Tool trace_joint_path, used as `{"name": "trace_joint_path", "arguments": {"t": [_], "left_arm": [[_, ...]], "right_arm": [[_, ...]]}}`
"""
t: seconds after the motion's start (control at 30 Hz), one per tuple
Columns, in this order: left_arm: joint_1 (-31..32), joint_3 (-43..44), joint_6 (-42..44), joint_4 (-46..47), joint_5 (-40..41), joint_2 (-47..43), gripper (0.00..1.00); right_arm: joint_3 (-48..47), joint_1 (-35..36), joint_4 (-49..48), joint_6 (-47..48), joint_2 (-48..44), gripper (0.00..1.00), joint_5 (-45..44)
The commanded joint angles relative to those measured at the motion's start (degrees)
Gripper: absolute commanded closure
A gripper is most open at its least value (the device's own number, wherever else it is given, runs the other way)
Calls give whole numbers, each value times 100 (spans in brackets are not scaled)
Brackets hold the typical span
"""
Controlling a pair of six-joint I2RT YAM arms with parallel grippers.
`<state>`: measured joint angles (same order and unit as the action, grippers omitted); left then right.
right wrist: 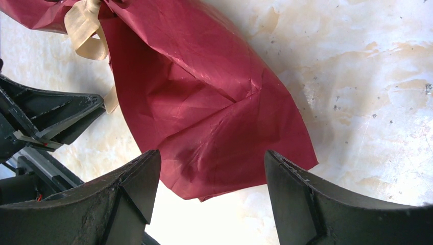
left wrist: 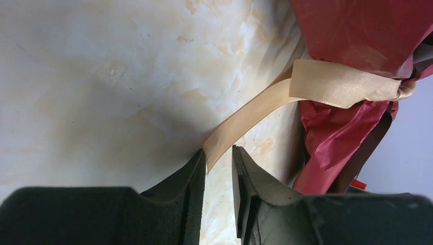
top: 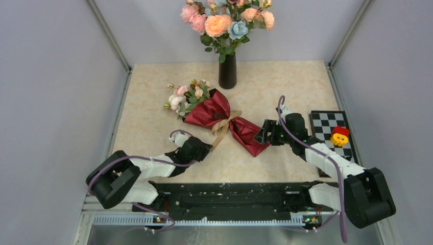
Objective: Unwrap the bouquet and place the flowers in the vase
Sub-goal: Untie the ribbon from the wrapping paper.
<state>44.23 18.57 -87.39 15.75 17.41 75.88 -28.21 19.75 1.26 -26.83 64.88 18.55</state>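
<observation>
- The jaws of the left gripper (left wrist: 218, 153) stand a narrow gap apart. The free end of the tan ribbon (left wrist: 337, 84) runs into that gap and lies against one finger (left wrist: 191, 176). Bare tabletop shows through the rest of the gap, so the ribbon is not squeezed.
- The jaws of the right gripper (right wrist: 212, 153) are spread wide, one finger on each side of the narrow end of the bouquet (right wrist: 204, 102). I cannot tell whether either finger touches the paper.
- The bouquet lies on its side near the middle of the table (top: 286, 87), wrapped in crinkled dark red paper. Its wide end points to the far left and its narrow end to the near right.
- The ribbon is tied round the waist of the bundle, and one tail stretches toward the left gripper.
- The flowers (top: 186, 97), small cream, pale pink and brownish ones with green leaves, stick out of the wide end and rest on the table.
- The black vase (top: 227, 71) stands upright at the far edge, behind the bouquet and apart from it. It holds larger peach, pink and blue blooms (top: 219, 23).
- A black-and-white checkered board (top: 327, 122) lies at the right side of the table under the right arm, with a small yellow and red object (top: 339, 135) on it.
</observation>
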Motion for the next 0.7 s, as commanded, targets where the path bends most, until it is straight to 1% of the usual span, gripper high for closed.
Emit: {"name": "trace_joint_path", "arguments": {"t": [0.0,0.13,0.23,0.3,0.47,0.57,0.67], "left_arm": [[-28,-132,53,-482,99,371,69],[-21,-90,83,-450,65,513,71],[-24,-85,83,-469,84,565,74],[-27,-81,83,-505,103,596,77],[-27,-57,115,-504,114,688,90],[-26,-29,198,-516,133,690,100],[-23,-9,333,-546,197,572,100]], "right_arm": [[-132,29,-239,3,-98,25,0],[-164,29,-230,19,-78,25,-9],[-173,30,-231,27,-57,25,-18],[-173,31,-241,28,-44,25,-9],[-185,29,-266,33,-26,25,-18],[-193,34,-253,54,-28,25,-18],[-231,31,-182,116,-39,25,-34]]}}
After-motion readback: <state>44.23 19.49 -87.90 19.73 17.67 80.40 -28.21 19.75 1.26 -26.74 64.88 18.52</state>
